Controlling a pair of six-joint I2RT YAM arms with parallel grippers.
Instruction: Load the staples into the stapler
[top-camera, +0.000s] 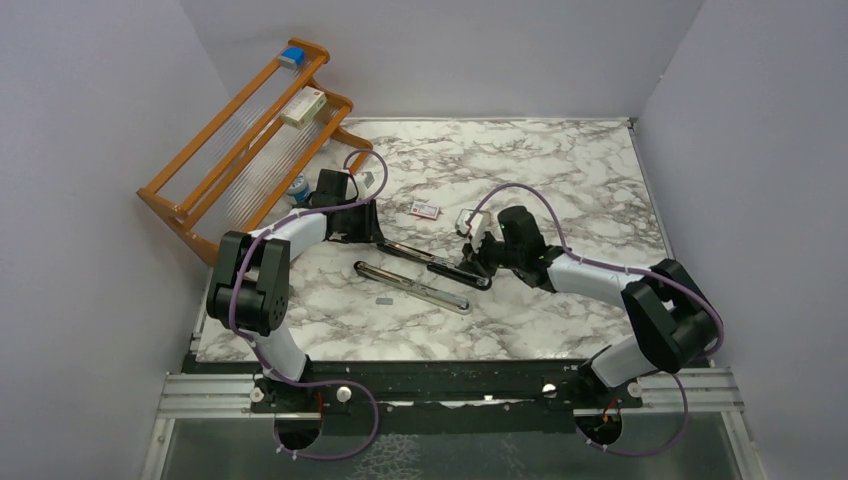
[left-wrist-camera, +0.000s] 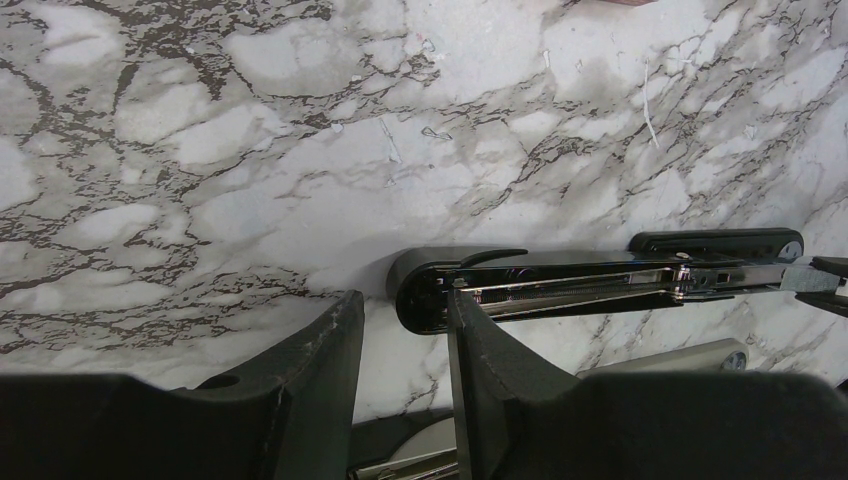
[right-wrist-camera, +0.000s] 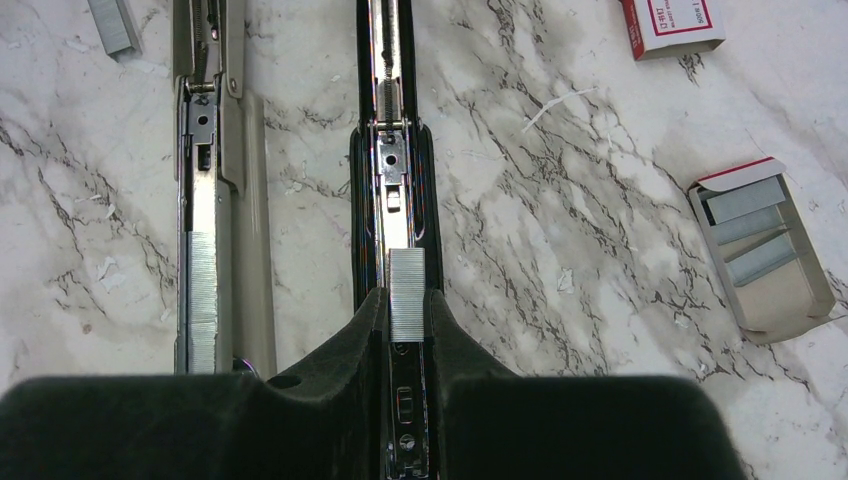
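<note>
The black stapler (top-camera: 425, 258) (right-wrist-camera: 400, 150) lies open on the marble with its silver rail facing up. My right gripper (right-wrist-camera: 407, 300) (top-camera: 468, 265) is shut on a short strip of staples (right-wrist-camera: 407, 290), held right over the rail at the stapler's near end. My left gripper (left-wrist-camera: 402, 300) (top-camera: 372, 235) is open at the stapler's far rounded end (left-wrist-camera: 420, 290). Its right finger (left-wrist-camera: 480, 340) touches that end, and marble shows beside the left finger (left-wrist-camera: 325, 345). The grey tray (right-wrist-camera: 765, 255) (top-camera: 467, 218) holds more strips, with the red-and-white packet (right-wrist-camera: 672, 22) (top-camera: 425, 209) beyond it.
A light grey stapler-like tool (top-camera: 415, 288) (right-wrist-camera: 225, 200) lies open beside and parallel to the black one, with staples in its channel. A loose staple strip (top-camera: 385, 298) (right-wrist-camera: 112, 25) rests near it. A wooden rack (top-camera: 250, 130) stands at the back left.
</note>
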